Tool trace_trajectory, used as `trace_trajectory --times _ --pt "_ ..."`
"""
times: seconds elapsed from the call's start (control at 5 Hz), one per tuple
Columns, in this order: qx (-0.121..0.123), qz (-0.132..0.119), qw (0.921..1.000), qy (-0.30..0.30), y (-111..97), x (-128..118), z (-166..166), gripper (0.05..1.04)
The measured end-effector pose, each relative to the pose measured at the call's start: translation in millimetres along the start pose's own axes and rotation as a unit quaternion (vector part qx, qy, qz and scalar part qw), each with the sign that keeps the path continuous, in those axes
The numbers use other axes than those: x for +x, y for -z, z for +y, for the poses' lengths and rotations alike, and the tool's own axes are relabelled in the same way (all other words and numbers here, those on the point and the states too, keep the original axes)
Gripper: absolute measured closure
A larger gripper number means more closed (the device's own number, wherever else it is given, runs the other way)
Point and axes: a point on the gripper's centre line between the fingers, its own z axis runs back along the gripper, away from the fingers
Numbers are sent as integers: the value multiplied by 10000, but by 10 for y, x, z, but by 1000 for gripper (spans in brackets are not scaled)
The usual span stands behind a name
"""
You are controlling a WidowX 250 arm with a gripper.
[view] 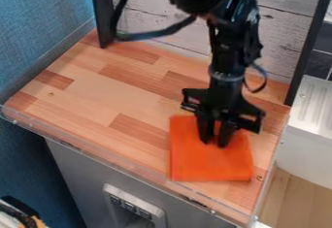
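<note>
Lying flat, the orange cloth (208,165) spreads beneath the parted fingers (225,135).

the glossy black arm (228,52) has looping black cables (156,34) and a greyish band (225,76).

The worktop (94,95) is made of wood strips in mixed tones, pale tan beside pinkish and redder brown, laid side by side on a slant across the view, with a few small dark knots and a clear raised edging (91,150) along its near side. A flat, roughly square orange cloth (201,165) lies directly on it toward the near right corner, just in from the right edge, with its near side close to the edging and several strips of bare wood to its left.
</note>
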Motion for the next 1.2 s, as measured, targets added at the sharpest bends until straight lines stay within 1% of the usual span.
trace_trajectory --times 0.2,0.4,0.6,0.8,1.2 --pt "7 107 9999 -81 -222 112 172 316" --pt "31 157 9999 -62 -436 240 371 100" --pt "43 19 10000 -41 -720 417 587 85" --pt "55 -84 9999 -45 -882 502 796 85" --pt "62 -272 9996 34 -1028 577 1088 87"
